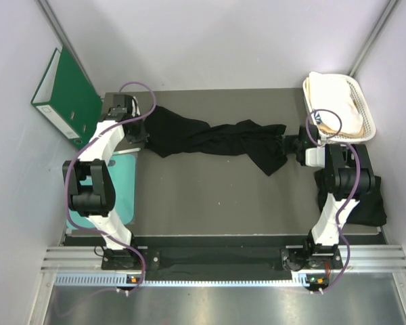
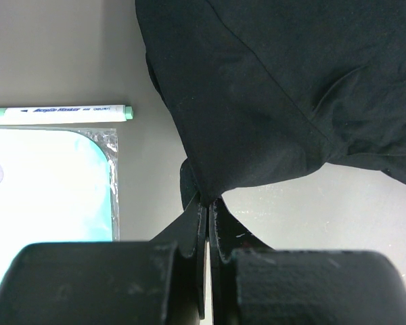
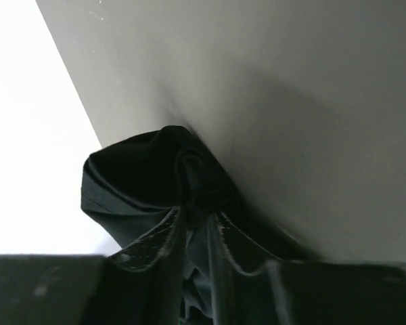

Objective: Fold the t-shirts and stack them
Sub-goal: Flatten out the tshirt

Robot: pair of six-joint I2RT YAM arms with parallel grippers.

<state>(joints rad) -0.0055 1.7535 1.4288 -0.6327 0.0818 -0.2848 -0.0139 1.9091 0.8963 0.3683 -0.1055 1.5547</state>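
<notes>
A black t-shirt (image 1: pixel 213 139) hangs bunched and stretched between my two grippers across the far part of the table. My left gripper (image 1: pixel 141 133) is shut on its left end; in the left wrist view the cloth (image 2: pixel 277 88) spreads out from the shut gripper (image 2: pixel 208 200). My right gripper (image 1: pixel 292 144) is shut on its right end, where a fold droops down; the right wrist view shows a wad of cloth (image 3: pixel 155 176) clamped in the gripper (image 3: pixel 199 217). Another black t-shirt (image 1: pixel 365 200) lies folded flat at the right table edge behind the right arm.
A white basket (image 1: pixel 342 105) with cream cloth stands at the far right. A green binder (image 1: pixel 64 95) leans at the far left. A teal mat (image 1: pixel 122 183) lies under the left arm; it also shows in the left wrist view (image 2: pixel 47 183), with a marker pen (image 2: pixel 61 114) beside it.
</notes>
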